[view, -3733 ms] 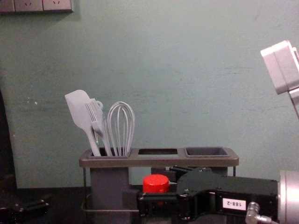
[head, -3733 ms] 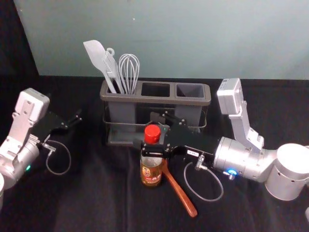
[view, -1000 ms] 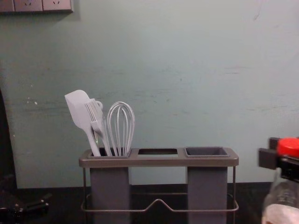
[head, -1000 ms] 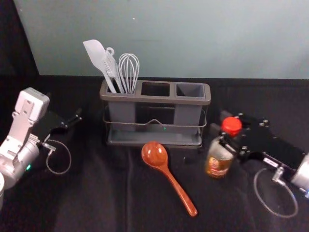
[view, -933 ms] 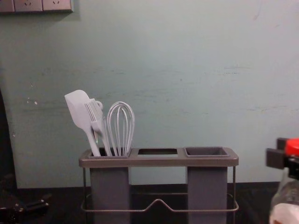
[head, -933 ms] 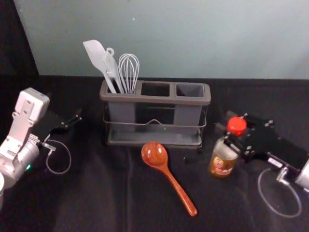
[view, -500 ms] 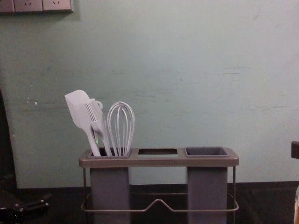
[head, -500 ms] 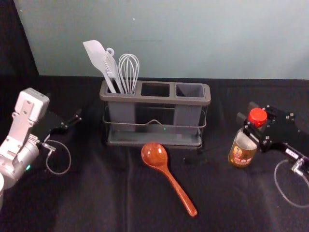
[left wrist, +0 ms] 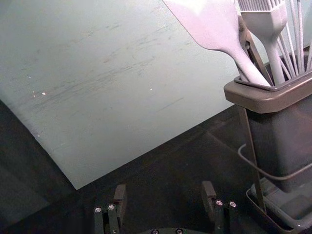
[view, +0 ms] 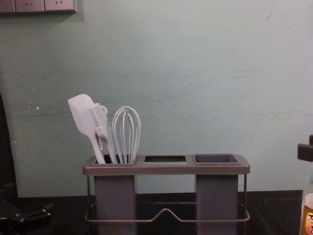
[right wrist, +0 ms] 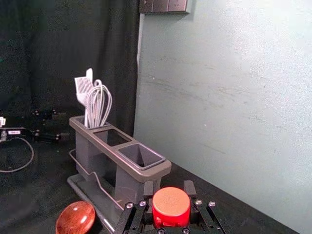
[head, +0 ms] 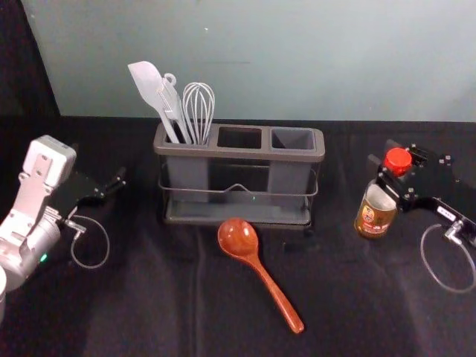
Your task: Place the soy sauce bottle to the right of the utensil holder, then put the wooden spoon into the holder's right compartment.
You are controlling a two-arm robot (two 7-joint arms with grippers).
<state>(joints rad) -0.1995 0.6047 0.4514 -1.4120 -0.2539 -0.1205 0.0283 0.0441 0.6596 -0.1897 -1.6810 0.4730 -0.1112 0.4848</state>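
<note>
The right gripper (head: 390, 168) is well to the right of the grey utensil holder (head: 238, 151), its fingers clamped on the top of the clear soy sauce bottle (head: 374, 216), by its round red cap (head: 399, 160). The bottle is to the right of the holder and apart from it; whether its base touches the black cloth (head: 149, 297) I cannot tell. In front of the holder lies the glossy reddish-brown wooden spoon (head: 270, 286), bowl close to the holder's base tray (head: 238, 214), handle slanting nearer and rightward. A white spatula (head: 148, 83), a pale brush (view: 98, 117) and a pale wire whisk (head: 198, 111) rise from the left compartment. A thin metal rail (view: 167, 210) with a peaked middle crosses in front of the grey cups. The left gripper (head: 102, 175) is parked at the left, fingers apart. High on the wall (view: 171, 78) at left, the chest view shows a grey socket panel (view: 36, 6). The bottle's label (head: 370, 216) is brown-gold with red and white patches, its writing too small to read; the cap has faint raised marks, likewise unreadable.
</note>
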